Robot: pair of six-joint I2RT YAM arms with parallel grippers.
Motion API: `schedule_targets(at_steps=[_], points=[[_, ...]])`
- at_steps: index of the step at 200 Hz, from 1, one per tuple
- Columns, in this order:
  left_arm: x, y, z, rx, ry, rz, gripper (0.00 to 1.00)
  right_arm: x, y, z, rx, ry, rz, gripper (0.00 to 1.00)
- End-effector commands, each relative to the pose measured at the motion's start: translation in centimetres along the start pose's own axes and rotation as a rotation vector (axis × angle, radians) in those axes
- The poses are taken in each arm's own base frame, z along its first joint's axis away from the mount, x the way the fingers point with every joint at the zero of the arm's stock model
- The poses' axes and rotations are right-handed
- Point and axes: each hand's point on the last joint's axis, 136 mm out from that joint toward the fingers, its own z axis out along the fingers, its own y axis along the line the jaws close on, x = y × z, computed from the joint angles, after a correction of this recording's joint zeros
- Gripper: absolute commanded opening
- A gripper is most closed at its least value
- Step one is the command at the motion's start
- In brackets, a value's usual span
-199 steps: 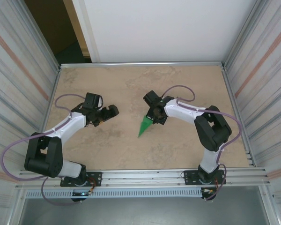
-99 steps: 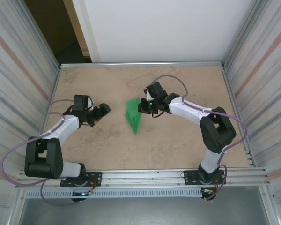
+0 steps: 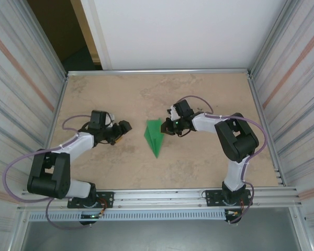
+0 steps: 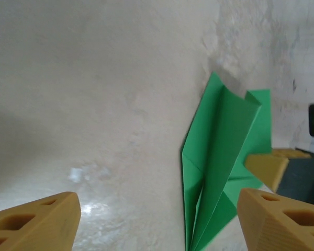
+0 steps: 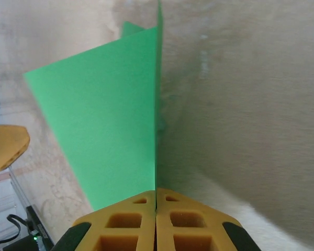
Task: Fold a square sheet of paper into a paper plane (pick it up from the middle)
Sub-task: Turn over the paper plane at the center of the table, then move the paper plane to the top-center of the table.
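The square sheet of paper is folded into a bright green paper plane (image 3: 154,137), a slim dart whose tip points toward the near edge. My right gripper (image 3: 168,127) is shut on the outer edge of its right wing; in the right wrist view the fingertips (image 5: 156,209) pinch that edge while the paper (image 5: 104,125) spreads to the left. My left gripper (image 3: 123,130) stands open a short way left of the plane. In the left wrist view the plane (image 4: 220,167) lies ahead, toward the right finger (image 4: 282,219), untouched by it.
The tan marbled tabletop (image 3: 199,162) is ringed by a metal frame, with striped side walls and a white back wall. A yellow finger of the right gripper (image 4: 267,167) shows behind the plane, and a left finger (image 5: 5,146) at the far left.
The right gripper swung the plane left and then back a little, turning it so its wing faces up. The left gripper pulled back, then came right toward the plane, its jaws narrowing somewhat.
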Motion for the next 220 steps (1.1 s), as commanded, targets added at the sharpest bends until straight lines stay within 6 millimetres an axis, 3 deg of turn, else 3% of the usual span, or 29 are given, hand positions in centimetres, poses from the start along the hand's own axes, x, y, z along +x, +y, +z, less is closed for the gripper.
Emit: schedule_targets(at_steps=[1, 29, 60, 85, 140, 161, 220], points=[[1.1, -1.4, 1.1, 0.037, 0.04, 0.018, 0.77, -0.4, -0.1, 0.0, -0.036, -0.007, -0.029, 0.1], [2.3, -3.1, 2.8, 0.047, 0.095, 0.068, 0.75, -0.4, -0.9, 0.1, -0.019, 0.0, -0.018, 0.12], [3.2, -4.9, 4.8, 0.066, 0.162, 0.116, 0.66, -0.2, -1.5, 0.3, 0.004, 0.002, -0.011, 0.12], [3.3, -5.7, 6.2, 0.063, 0.193, 0.13, 0.51, -0.2, -1.9, 0.3, 0.014, 0.002, -0.006, 0.11], [3.0, -5.7, 8.7, 0.054, 0.241, 0.127, 0.35, -0.1, -2.1, 0.3, 0.011, 0.002, -0.005, 0.1], [3.2, -6.6, 9.4, 0.122, 0.267, 0.136, 0.28, -0.1, -2.0, 0.2, 0.009, 0.0, -0.006, 0.1], [3.1, -6.3, 9.3, 0.088, 0.266, 0.145, 0.07, -0.6, -2.0, -0.4, 0.018, -0.022, -0.005, 0.09]])
